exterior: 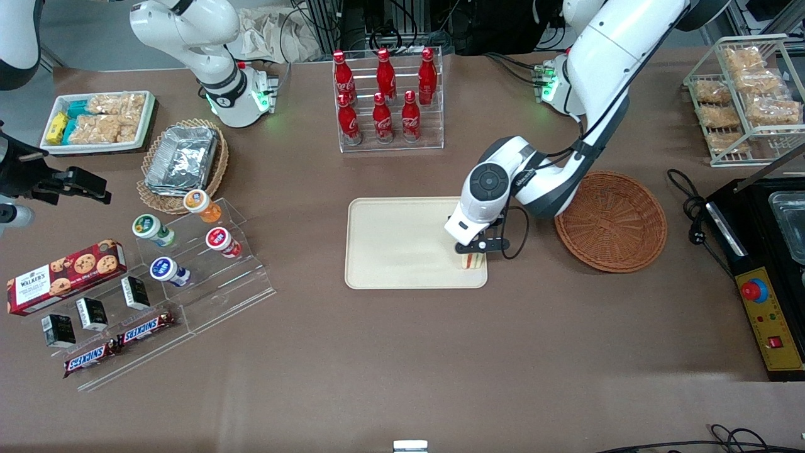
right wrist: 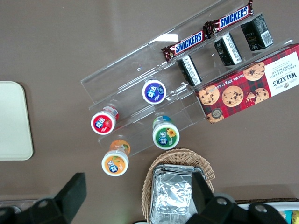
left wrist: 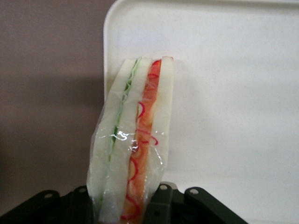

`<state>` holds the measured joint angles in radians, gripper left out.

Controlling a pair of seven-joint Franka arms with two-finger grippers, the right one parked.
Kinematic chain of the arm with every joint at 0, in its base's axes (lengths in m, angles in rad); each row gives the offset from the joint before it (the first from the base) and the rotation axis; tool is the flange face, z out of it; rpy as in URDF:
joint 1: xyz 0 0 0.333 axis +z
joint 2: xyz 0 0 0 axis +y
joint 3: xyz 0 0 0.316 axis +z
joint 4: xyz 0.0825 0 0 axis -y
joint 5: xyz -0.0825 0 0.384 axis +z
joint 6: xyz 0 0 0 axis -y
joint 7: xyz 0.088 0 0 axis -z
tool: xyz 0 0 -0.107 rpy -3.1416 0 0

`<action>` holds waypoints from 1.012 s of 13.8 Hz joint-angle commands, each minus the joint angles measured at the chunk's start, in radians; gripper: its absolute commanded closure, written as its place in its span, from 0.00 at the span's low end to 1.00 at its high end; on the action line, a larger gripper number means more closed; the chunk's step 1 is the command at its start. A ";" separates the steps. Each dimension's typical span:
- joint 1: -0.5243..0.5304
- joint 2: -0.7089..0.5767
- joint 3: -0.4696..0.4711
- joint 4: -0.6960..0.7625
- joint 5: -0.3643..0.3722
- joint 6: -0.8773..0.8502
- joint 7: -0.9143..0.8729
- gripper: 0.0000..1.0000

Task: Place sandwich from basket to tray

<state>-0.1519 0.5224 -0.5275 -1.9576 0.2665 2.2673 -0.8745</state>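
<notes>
Cream-beige plastic marks the goal: the tray (exterior: 402,242) lies at the table's centre, its low rim suited to keeping a set-down item from sliding off. The gripper (exterior: 473,253) of the working left arm hangs over the tray's corner at about 4 o'clock from the tray's middle, the corner toward the working arm's end and nearer the front camera. It is opening around the sandwich (exterior: 471,261), which stands on edge between the dark fingers (left wrist: 161,205); the wrist view shows them flanking the film-wrapped wedge (left wrist: 133,140) at its bread faces, so the green and red-orange filling layers face the camera. Gripping across the flat faces probably kept the layers pressed together instead of shearing apart.

The sandwich's lower end appears at or just above the tray surface; contact cannot be confirmed. The reddish-brown wicker basket (exterior: 611,220) sits at 3 o'clock from the tray, near it but apart, and holds nothing visible, so the carry looks almost complete. The remaining step, release, is under way. Because the wedge is close to the rim, it could tip outward when the fingers part.
</notes>
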 commanded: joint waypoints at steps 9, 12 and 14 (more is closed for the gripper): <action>-0.020 -0.036 0.009 0.023 0.073 -0.018 -0.073 0.00; 0.000 -0.137 0.009 0.031 0.051 -0.083 -0.052 0.00; 0.043 -0.208 0.004 0.036 0.001 -0.156 0.036 0.00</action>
<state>-0.1434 0.4114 -0.5207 -1.9058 0.3110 2.1741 -0.9076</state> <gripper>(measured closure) 0.000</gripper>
